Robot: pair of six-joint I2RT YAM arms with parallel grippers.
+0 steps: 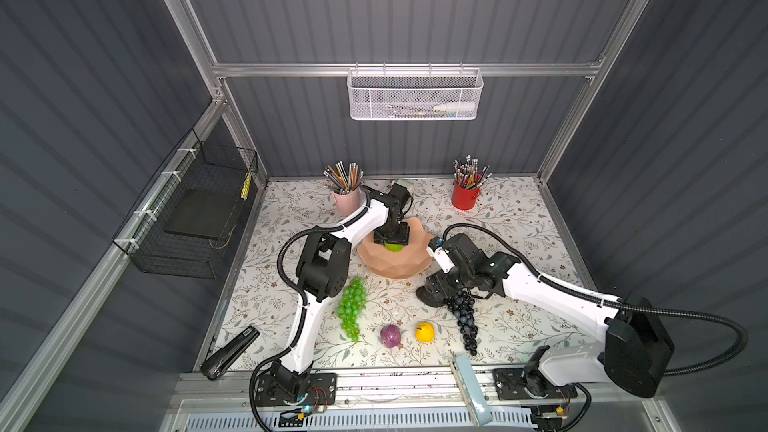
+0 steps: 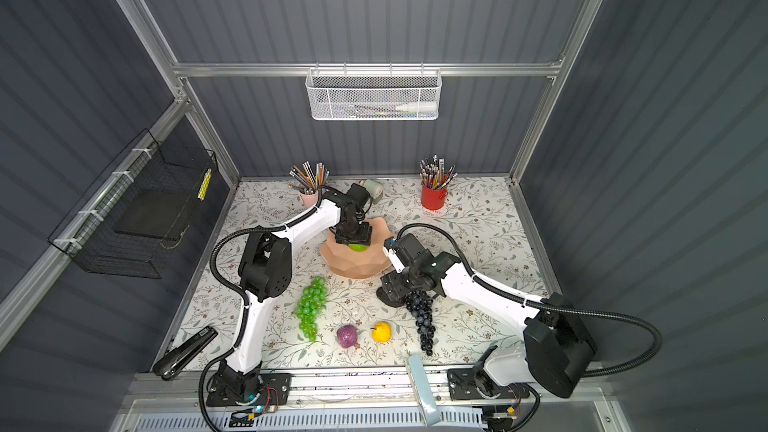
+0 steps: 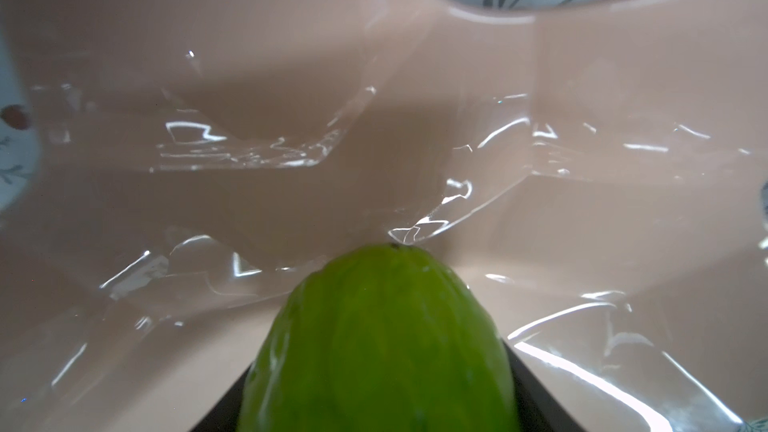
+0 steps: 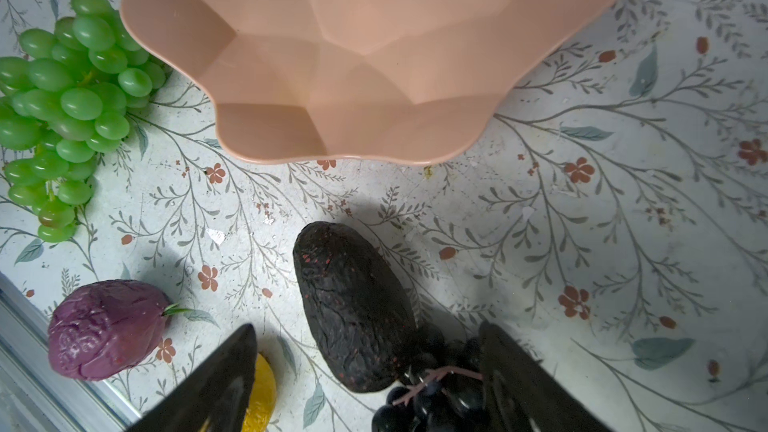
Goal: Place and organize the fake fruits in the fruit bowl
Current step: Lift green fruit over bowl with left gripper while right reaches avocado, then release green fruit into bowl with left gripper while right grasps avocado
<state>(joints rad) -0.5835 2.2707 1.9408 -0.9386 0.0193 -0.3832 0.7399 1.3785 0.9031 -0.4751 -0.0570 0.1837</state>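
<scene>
two grippers are working. our left gripper [image 1: 392, 242] is clenching the bumpy lime-green plastic fruit [image 1: 394, 248] inside the glossy peach-pink scalloped bowl [image 1: 399, 270]. our right gripper [image 4: 368, 326] is hanging spread wide around the dark wrinkled avocado [image 4: 353, 297], lying on the floral table [image 1: 519, 218] against the blue-black grape bunch [image 1: 463, 320]. closing, we are risking snagging those grapes or squirting the avocado away. the green grape bunch [image 1: 352, 311], purple ball [image 1: 390, 335] and yellow fruit [image 1: 425, 332] are lying outside the bowl.

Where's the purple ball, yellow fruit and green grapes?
purple ball [image 1: 391, 336], in a top view, its middle.
yellow fruit [image 1: 425, 332], in a top view, its middle.
green grape bunch [image 1: 352, 309], in a top view, mid-bunch grapes.
</scene>
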